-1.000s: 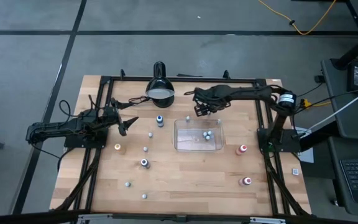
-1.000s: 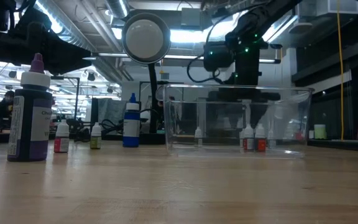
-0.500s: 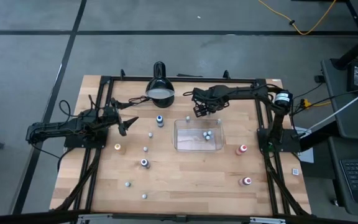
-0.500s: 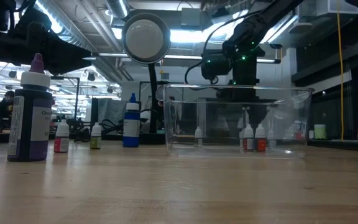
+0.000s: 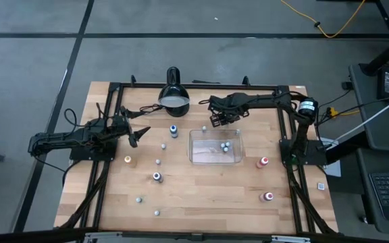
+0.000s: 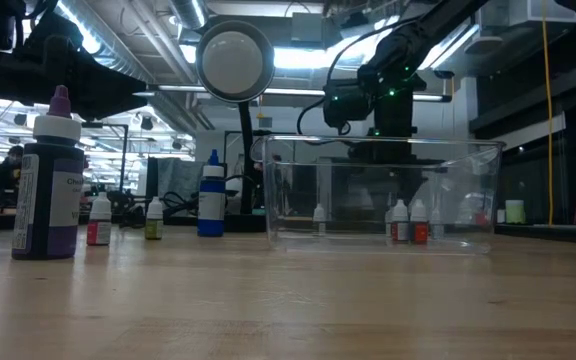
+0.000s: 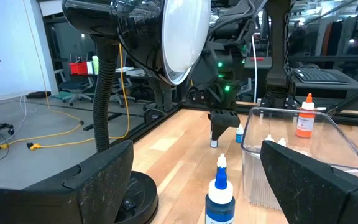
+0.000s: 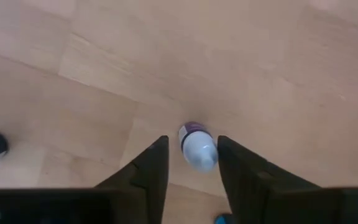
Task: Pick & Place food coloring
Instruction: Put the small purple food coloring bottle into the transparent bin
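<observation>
Bench (image 5: pixel 201 196), clear tray (image 5: pixel 215 147) mid-bench. My right gripper (image 8: pixel 191 163) hangs near the back edge, fingers spread straddling a small white-capped bottle (image 8: pixel 197 147), upright, directly below. Left gripper (image 5: pixel 138 133) waits at left edge, spread.

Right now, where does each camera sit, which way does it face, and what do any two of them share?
High: above the table, straight down; both arms, clear tray.
Low: at tabletop height, level across; tray, right arm above.
Left wrist: on the left arm beside the lamp, looking across; own fingers, right gripper beyond.
Right wrist: straight down on the wood; own fingers flank a small bottle.
Shared: high, low and left wrist show tray and lamp.
</observation>
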`<control>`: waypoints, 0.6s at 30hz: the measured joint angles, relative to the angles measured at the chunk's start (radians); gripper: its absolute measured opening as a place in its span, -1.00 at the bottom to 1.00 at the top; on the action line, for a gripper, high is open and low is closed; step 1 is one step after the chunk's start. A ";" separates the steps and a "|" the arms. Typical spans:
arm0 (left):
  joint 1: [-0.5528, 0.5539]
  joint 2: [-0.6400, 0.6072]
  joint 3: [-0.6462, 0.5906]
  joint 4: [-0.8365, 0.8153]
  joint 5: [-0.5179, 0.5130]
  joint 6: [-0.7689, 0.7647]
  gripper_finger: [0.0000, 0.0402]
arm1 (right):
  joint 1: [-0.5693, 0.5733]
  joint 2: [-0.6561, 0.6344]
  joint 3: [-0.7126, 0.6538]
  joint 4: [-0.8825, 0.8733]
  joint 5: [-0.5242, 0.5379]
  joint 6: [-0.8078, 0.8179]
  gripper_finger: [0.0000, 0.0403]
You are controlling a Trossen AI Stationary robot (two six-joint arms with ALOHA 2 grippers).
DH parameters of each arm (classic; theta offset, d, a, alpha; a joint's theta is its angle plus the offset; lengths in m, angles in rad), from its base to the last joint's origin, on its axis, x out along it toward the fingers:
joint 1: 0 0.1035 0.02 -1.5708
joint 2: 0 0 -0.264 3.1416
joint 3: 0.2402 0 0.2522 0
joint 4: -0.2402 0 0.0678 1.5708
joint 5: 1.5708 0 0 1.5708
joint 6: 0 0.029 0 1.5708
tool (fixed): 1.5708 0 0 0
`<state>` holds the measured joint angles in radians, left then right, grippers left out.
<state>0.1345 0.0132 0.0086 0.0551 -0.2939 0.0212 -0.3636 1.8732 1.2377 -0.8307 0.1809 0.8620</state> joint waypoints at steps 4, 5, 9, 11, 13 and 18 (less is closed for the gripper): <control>0.000 0.000 0.000 0.000 0.000 0.000 0.73 | 0.000 0.000 0.000 0.000 0.028 0.000 -0.44; 0.000 0.000 0.000 0.000 0.000 0.000 0.73 | 0.000 0.000 0.000 0.000 0.028 0.000 -0.46; 0.000 0.000 0.000 0.000 0.000 0.000 0.73 | 0.000 0.000 0.000 -0.002 0.028 -0.001 -0.59; 0.000 0.000 0.000 0.000 0.000 0.000 0.73 | 0.000 0.000 0.001 -0.009 0.028 -0.003 -0.66; 0.000 0.000 0.000 0.000 0.000 0.000 0.73 | 0.000 0.000 0.002 -0.020 0.030 -0.004 -0.72; 0.000 0.000 0.000 0.000 0.000 0.000 0.73 | 0.000 -0.001 0.002 -0.027 0.031 -0.008 -0.63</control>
<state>0.1348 0.0132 0.0086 0.0551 -0.2939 0.0215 -0.3634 1.8724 1.2392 -0.8572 0.2119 0.8542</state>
